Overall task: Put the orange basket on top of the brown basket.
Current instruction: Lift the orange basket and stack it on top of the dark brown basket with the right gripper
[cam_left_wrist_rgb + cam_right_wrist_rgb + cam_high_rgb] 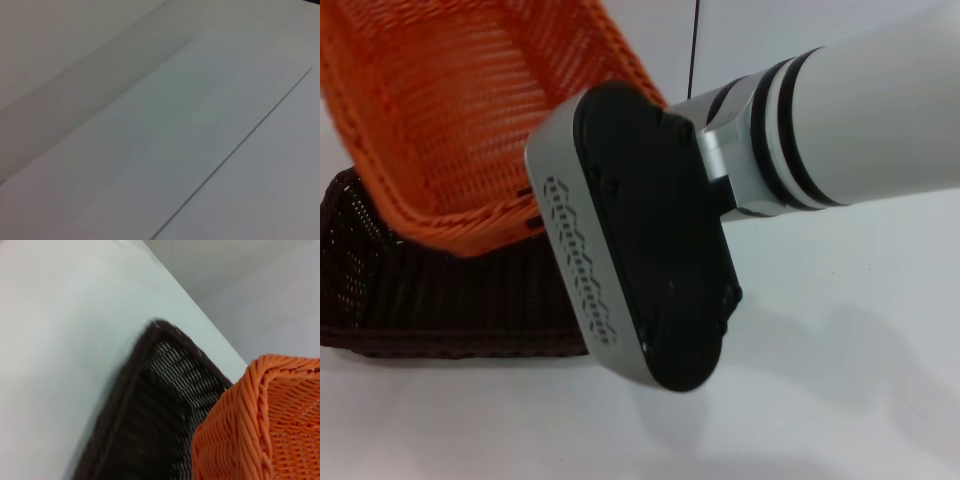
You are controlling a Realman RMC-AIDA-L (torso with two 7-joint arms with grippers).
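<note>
The orange basket (470,110) hangs steeply tilted at the left of the head view, its low edge over the brown basket (430,295), which stands on the white table. My right gripper (533,206) holds the orange basket's right rim. Only dark bits of its fingers show past the grey and black wrist housing (640,240). The right wrist view shows a corner of the orange basket (260,425) close up, above the inside and rim of the brown basket (160,405). My left gripper shows in no view.
White table (840,400) stretches to the right and in front of the baskets. A thin dark seam (235,150) crosses the white surface in the left wrist view. My right forearm (860,110) reaches in from the upper right.
</note>
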